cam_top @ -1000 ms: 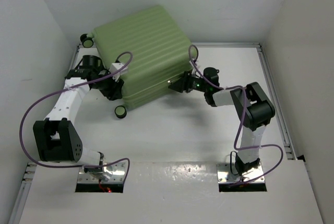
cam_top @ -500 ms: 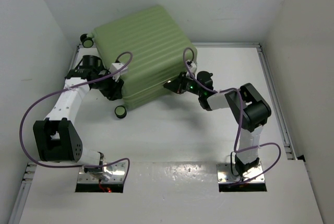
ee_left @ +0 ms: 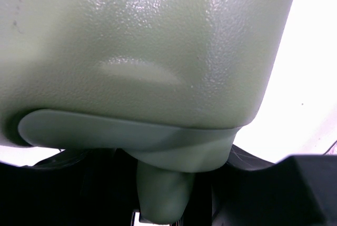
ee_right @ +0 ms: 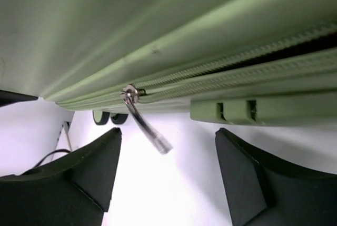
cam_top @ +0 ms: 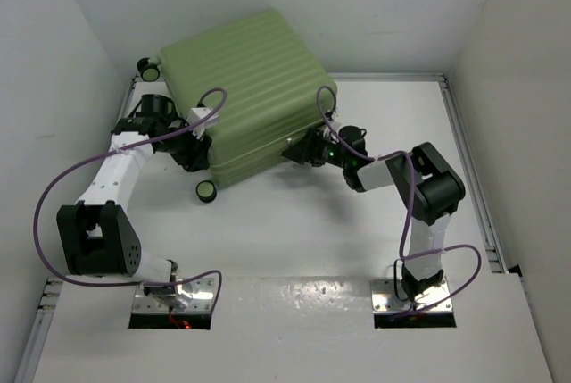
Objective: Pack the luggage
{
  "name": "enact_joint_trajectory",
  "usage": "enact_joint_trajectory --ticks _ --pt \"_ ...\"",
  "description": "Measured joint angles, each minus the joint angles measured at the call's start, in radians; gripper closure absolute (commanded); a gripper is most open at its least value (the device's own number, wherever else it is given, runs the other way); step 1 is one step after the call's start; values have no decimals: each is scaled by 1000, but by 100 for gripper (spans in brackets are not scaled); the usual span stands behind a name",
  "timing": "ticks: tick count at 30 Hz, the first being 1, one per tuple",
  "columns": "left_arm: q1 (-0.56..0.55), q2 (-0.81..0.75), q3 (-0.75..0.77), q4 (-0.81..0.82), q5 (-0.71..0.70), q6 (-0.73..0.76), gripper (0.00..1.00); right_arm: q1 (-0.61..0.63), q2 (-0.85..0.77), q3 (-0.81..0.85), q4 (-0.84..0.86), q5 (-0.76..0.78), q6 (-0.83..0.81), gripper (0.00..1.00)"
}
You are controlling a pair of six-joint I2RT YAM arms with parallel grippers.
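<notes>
We find the right gripper (ee_right: pixel 168 134) released, fingers on either side of the zipper pull (ee_right: pixel 143 122) of the luggage (cam_top: pixel 245 88). The left gripper (cam_top: pixel 190 153) sits against its side; we cannot tell its state.

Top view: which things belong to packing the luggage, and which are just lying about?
Job in hand:
- luggage
- its zipper pull, hanging ungripped between the fingers of the open right tool
- left tool, against the luggage's near-left edge

Just there:
- table
- purple cables on the arms
</notes>
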Motion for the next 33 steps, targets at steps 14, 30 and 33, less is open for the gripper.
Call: enact_joint_trajectory --ticks 14,30,33 --pt "0 5 1 -2 2 0 100 10 0 -8 45 30 -7 41" --pt "6 6 2 -3 13 -11 100 30 -19 9 72 53 -58 91" --pt "6 6 2 -3 15 -14 100 31 -25 9 68 61 -60 100"
